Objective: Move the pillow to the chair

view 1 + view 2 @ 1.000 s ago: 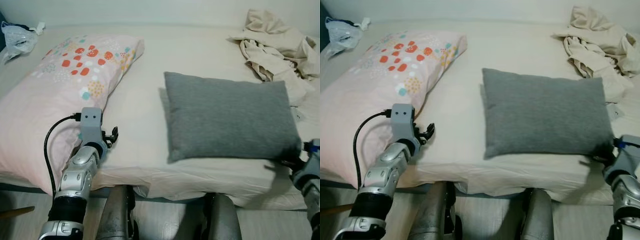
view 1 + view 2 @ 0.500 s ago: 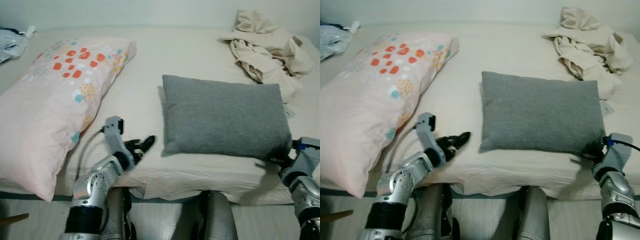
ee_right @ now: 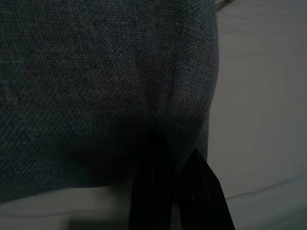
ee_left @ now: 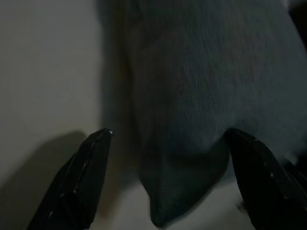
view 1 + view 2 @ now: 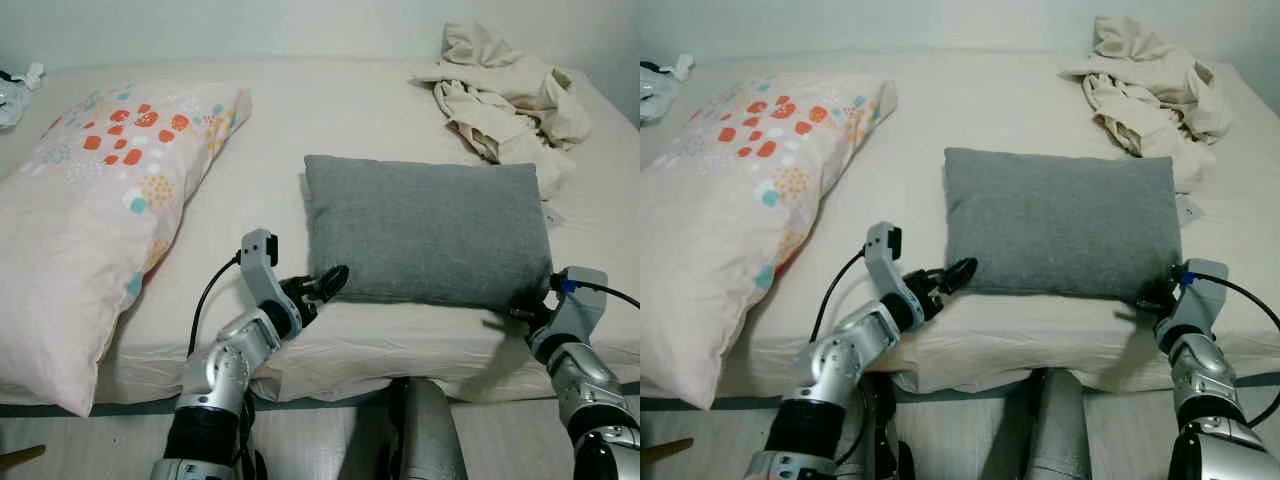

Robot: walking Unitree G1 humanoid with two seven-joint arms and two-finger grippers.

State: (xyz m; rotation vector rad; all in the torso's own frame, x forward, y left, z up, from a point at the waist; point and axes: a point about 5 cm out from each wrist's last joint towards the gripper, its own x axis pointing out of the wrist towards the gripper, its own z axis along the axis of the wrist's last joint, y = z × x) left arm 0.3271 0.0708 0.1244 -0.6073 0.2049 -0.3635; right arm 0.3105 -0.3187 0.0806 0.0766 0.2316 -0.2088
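In the left eye view, a grey pillow is seen lying flat on the bed, toward its front edge and right of the middle. A large pink pillow with coloured dots is laid along the bed's left side, and a heap of crumpled beige cloth is piled at the back right corner. The left gripper is held at the grey pillow's front left corner, and the right gripper is set at its front right corner. In the left wrist view, the 2 black fingers are spread wide, with the pillow's corner lying between them and 1 finger touching the fabric. In the right wrist view, the fingers are pressed together, pinching the grey fabric at the pillow's edge, with the pale sheet seen beside it.
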